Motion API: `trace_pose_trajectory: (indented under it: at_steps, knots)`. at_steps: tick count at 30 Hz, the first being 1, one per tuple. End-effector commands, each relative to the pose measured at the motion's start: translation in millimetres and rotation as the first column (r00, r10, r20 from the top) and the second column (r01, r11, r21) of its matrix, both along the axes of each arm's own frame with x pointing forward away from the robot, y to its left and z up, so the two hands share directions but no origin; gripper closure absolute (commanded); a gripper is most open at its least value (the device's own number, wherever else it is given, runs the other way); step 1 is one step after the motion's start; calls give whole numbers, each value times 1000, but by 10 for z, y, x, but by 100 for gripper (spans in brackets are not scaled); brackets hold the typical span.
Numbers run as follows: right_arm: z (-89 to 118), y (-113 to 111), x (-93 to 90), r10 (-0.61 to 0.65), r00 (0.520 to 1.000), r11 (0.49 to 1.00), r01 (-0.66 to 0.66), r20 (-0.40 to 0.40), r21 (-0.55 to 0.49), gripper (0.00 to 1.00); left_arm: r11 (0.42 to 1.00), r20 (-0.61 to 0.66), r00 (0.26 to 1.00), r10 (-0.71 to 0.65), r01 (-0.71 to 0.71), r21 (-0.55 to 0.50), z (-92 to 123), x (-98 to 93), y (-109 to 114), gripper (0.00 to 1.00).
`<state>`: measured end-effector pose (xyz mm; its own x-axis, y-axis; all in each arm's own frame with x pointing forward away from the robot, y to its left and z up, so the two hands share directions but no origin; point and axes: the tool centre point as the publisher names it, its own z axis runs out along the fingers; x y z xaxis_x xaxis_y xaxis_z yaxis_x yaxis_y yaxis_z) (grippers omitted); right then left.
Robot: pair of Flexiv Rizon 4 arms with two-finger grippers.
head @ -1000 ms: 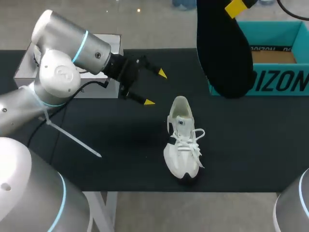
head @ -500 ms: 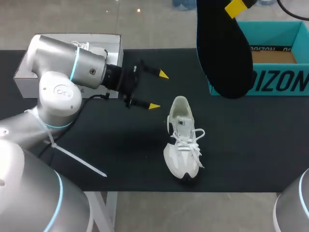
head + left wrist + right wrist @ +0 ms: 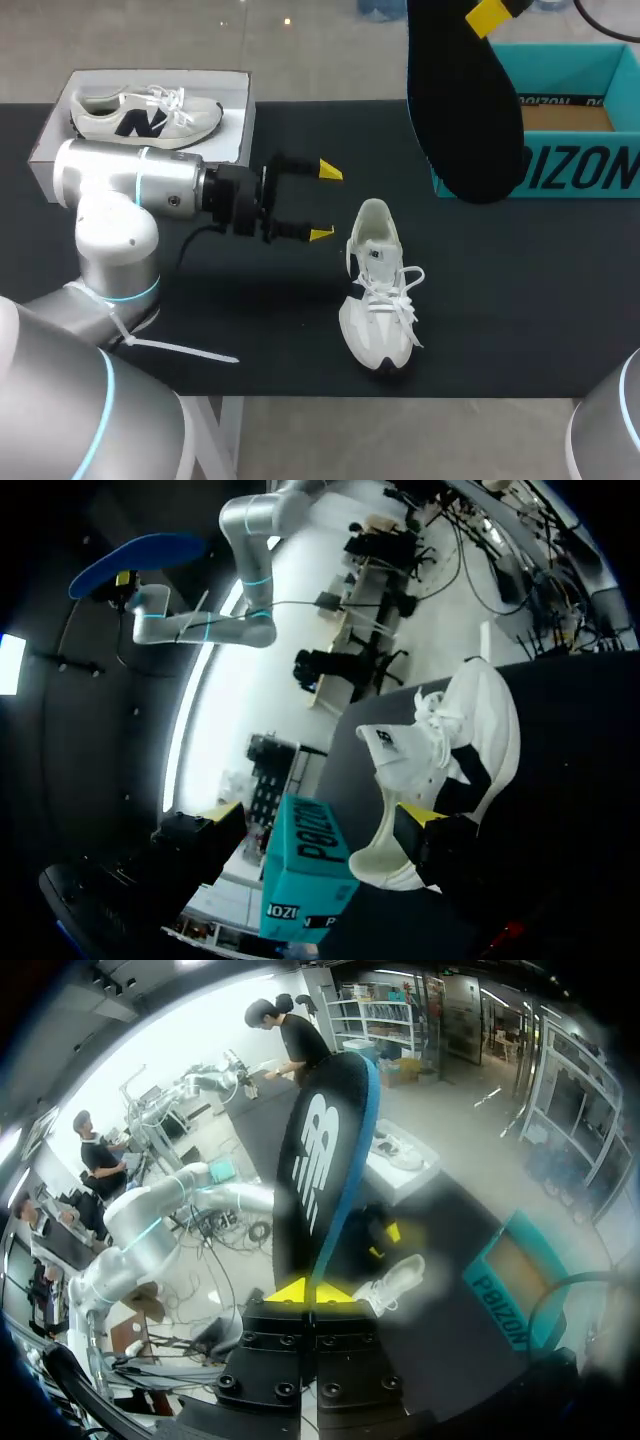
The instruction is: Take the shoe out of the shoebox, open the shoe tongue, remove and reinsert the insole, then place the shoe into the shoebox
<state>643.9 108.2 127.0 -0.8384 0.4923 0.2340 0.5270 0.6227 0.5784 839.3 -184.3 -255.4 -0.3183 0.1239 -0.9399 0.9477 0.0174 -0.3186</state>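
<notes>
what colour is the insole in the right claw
The insole is black with a blue edge; best in right wrist view.

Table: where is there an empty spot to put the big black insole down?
The widest bare patch of table lies right of the white shoe, on the near side of the teal shoebox. A smaller one sits between the shoe and the left arm. It is crowded at the shoe's heel, where the left gripper stands open.

Two shoes (image 3: 378,290) (image 3: 145,113), two boxes (image 3: 247,125) (image 3: 580,170), one insole (image 3: 462,110)

Shoe (image 3: 378,300) left of shoebox (image 3: 580,172)
</notes>
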Motion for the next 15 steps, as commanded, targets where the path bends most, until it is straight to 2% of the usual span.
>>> trace_pose_trajectory:
  at_steps: [1,6,15]
  knots:
    - [5,5,12,0,1000,1000,0,-3,-2,100,960,157,987,22,23,-281,70,71,-8,0]
    - [5,5,12,0,1000,1000,0,-3,-2,100,954,199,979,39,23,-298,259,114,-77,0]
    - [5,5,12,0,1000,1000,0,-3,-2,100,970,293,955,36,37,-242,505,159,-269,0]
